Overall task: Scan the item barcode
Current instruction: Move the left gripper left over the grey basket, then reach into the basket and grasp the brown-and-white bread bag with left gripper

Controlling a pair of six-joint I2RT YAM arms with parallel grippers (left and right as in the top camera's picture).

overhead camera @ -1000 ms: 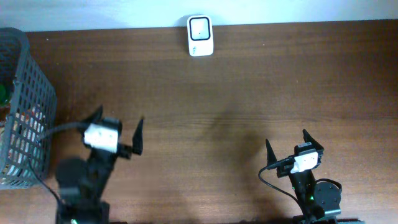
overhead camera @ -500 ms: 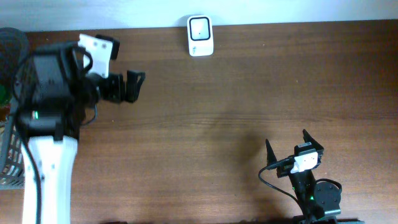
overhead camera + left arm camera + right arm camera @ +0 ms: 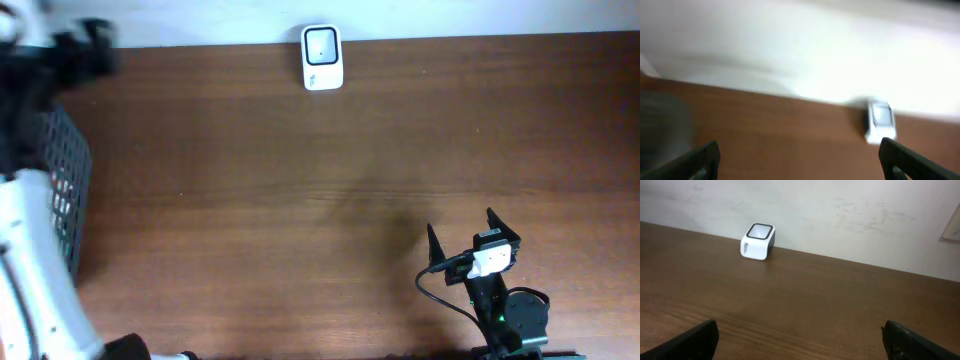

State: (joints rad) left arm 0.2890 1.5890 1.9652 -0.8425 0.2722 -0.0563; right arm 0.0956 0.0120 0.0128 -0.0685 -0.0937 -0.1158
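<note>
**Left gripper.** The left gripper (image 3: 799, 146) is released: both fingers (image 3: 702, 159) stand wide apart and nothing lies between them. Its wrist view is blurred. The scanner (image 3: 880, 121) lies ahead of this gripper and to the right of its centre line, well apart from it, at the far edge of the surface (image 3: 300, 200). A dark, blurred shape shows ahead to the left; it cannot be identified from this view.

**Left arm.** In the overhead view the left arm (image 3: 30, 260) reaches along the left edge of the surface and covers part of the grey mesh basket (image 3: 68, 185). The contents of the basket cannot be made out, so the item bearing the barcode cannot be located.

**Right gripper.** The right gripper (image 3: 800, 327) is released and empty, with its fingers spread wide. The scanner, a small white unit with a dark-framed window on top, rests on the surface well ahead of this gripper and to the left, just beside the wall (image 3: 850, 210).
</note>
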